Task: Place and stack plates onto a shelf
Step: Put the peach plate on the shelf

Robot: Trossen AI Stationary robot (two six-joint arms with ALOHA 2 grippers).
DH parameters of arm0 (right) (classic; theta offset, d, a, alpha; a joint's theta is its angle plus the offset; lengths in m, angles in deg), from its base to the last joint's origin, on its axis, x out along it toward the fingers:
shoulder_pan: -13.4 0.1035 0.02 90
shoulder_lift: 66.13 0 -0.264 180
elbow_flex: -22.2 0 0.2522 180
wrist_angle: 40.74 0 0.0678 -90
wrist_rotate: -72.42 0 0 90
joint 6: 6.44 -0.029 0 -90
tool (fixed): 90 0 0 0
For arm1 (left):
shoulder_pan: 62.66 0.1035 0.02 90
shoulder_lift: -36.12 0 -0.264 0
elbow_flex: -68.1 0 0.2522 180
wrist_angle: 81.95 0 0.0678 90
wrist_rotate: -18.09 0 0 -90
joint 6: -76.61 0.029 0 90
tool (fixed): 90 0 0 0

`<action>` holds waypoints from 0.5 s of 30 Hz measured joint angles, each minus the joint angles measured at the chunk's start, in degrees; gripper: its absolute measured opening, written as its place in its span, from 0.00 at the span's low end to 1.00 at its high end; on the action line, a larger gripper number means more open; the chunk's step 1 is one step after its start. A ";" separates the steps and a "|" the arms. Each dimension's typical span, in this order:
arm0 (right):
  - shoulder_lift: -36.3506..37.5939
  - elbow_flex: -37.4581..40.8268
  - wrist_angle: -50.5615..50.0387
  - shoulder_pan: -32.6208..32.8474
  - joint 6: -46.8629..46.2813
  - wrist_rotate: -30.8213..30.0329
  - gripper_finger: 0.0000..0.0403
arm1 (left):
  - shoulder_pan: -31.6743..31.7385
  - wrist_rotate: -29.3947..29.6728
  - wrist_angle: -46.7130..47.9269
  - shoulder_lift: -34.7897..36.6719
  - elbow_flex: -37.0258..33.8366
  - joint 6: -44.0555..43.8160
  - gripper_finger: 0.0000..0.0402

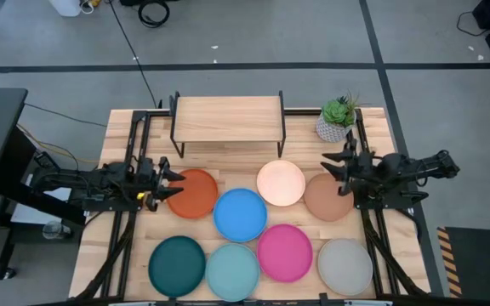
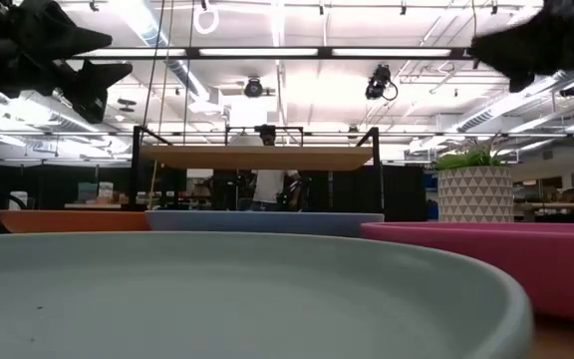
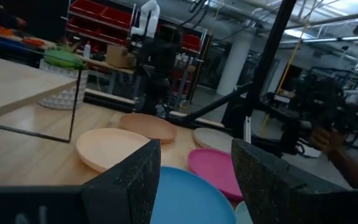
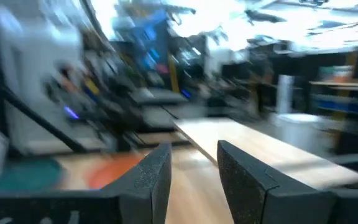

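Observation:
Eight plates lie flat on the slatted table: orange (image 1: 193,193), blue (image 1: 241,214), peach (image 1: 281,183), brown (image 1: 326,197), dark teal (image 1: 177,265), light teal (image 1: 232,272), pink (image 1: 285,252) and grey (image 1: 344,266). The shelf (image 1: 228,119) stands on its black legs at the far middle, its wood top bare. My left gripper (image 1: 173,182) is open, raised above the orange plate's left edge. My right gripper (image 1: 332,164) is open, raised above the brown plate's far edge. Neither touches a plate.
A potted green plant (image 1: 337,119) in a white patterned pot stands right of the shelf at the far right. Black frame rails run along the table's left and right sides. A person stands in the room beyond the shelf (image 2: 267,179).

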 joint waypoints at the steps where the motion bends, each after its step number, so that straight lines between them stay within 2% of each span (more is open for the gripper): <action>1: -0.65 0.00 2.40 0.00 -2.95 0.95 0.34 | 0.00 -0.05 -0.25 0.00 0.01 -0.04 0.51; 4: -3.88 -0.02 6.54 0.00 -8.85 3.49 0.34 | 0.00 -0.87 -1.69 0.00 0.02 0.28 0.51; 7: -10.11 -1.00 4.15 0.00 -11.37 6.77 0.33 | 0.00 -5.32 -6.39 0.00 0.01 2.71 0.51; 11: -22.24 -4.02 1.57 0.00 -15.67 7.56 0.31 | -0.02 -9.53 -14.43 0.00 0.00 3.50 0.51; 15: -35.52 -8.80 -1.04 -0.04 -17.81 8.03 0.29 | -0.04 -10.63 -16.14 0.00 0.00 8.42 0.51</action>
